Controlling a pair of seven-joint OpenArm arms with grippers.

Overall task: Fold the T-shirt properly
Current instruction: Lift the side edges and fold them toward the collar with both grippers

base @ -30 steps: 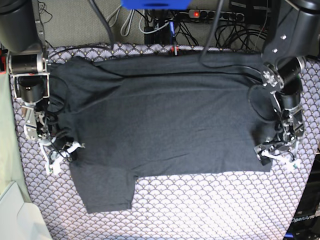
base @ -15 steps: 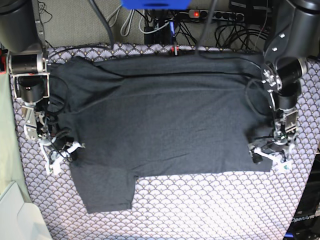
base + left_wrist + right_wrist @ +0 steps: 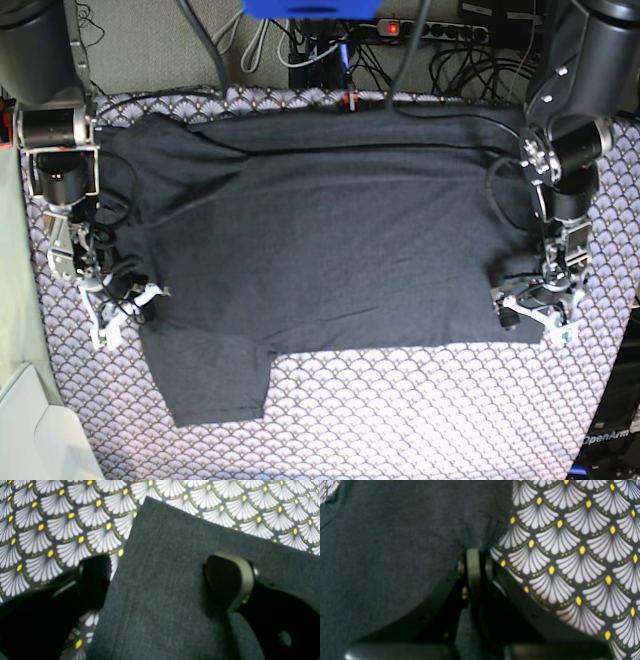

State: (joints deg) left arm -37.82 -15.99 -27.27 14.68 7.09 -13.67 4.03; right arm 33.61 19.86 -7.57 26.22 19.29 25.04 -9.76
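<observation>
Left wrist view first: the left end effector [image 3: 160,580] stands spread wide over a corner of the dark charcoal-grey cotton T-shirt [image 3: 175,592], one olive-tan fingertip pad [image 3: 228,578] above the fabric, the other finger a black blur off the shirt's edge over the purple-white scallop-patterned cloth [image 3: 50,530]. Whether the pad touches the fabric, hard to say; nothing sits between the fingers but flat shirt.

Right wrist view now: the right end effector [image 3: 473,567] is clenched tight, fingers pressed together right at the T-shirt's [image 3: 395,555] edge, where the fabric puckers into small creases. A pinch of shirt seems caught, though the contact itself is hidden behind the finger. Lower frame is black housing, out of focus.

Base view: the T-shirt [image 3: 320,240] lies spread plain side up across the cloth-covered tabletop [image 3: 420,420], one sleeve [image 3: 215,385] pointing toward the near edge. Right end effector [image 3: 120,300] at the shirt's left edge, left end effector [image 3: 535,310] at its near right corner. Behind, tangled black cables [image 3: 470,60] and a power strip [image 3: 425,30] with a red light; arm tops are cut off.
</observation>
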